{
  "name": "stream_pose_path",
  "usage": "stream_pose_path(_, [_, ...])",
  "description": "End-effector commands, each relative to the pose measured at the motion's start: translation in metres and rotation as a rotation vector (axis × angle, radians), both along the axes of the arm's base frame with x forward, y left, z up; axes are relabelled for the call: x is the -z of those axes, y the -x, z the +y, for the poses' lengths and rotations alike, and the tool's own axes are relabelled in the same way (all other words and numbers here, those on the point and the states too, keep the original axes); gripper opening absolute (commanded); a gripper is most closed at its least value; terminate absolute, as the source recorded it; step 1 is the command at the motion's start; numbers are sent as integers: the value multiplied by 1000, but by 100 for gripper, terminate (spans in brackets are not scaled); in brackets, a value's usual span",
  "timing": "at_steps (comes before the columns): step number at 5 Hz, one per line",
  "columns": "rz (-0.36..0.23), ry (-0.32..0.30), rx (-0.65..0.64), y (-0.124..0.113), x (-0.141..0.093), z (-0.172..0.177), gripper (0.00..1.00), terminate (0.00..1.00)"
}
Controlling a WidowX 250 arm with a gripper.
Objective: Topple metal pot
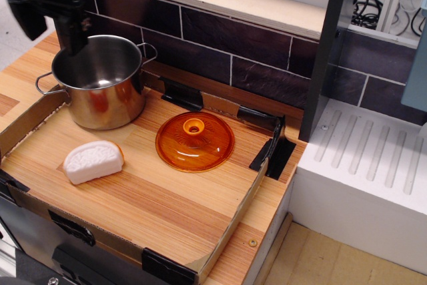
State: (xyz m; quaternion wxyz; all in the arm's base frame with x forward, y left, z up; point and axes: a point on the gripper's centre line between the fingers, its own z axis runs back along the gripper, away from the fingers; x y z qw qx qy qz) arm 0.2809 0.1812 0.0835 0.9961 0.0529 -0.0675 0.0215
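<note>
The metal pot [100,88] stands upright at the back left of the wooden tray, shiny steel with two wire loop handles. It looks empty. My black gripper [50,26] hangs at the top left, above the pot's back-left rim. Its two fingers are spread apart, one finger [72,30] over the rim and the other outside the pot to the left. Nothing is held between them. I cannot tell whether the finger touches the rim.
An orange translucent lid [195,141] lies flat in the tray's middle. A white bun-shaped item [93,161] lies in front of the pot. The tray's cardboard rim [240,208] has black clips. A dark tiled wall [227,45] stands behind, and a white ribbed drainer [373,165] is at the right.
</note>
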Motion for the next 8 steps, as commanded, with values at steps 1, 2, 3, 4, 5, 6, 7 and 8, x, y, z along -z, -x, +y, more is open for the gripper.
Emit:
stream_pose_path(1, [-17, -65, 0, -17, 4, 5, 100, 0])
stream_pose_path(2, [25, -68, 16, -15, 12, 7, 100, 0])
stream_pose_path(3, [34, -46, 16, -16, 15, 8, 100, 0])
stream_pose_path(4, [8, -64, -33, -18, 12, 13, 0, 0])
stream_pose_path(5, [-5, -89, -58, -19, 8, 17, 0, 0])
stream_pose_path(6, [-24, -124, -65, -15, 4, 19, 0, 0])
stream_pose_path(7, [-31, -143, -84, -13, -3, 22, 0, 0])
stream_pose_path(8, [-39, -164, -82, -10, -11, 22, 0, 0])
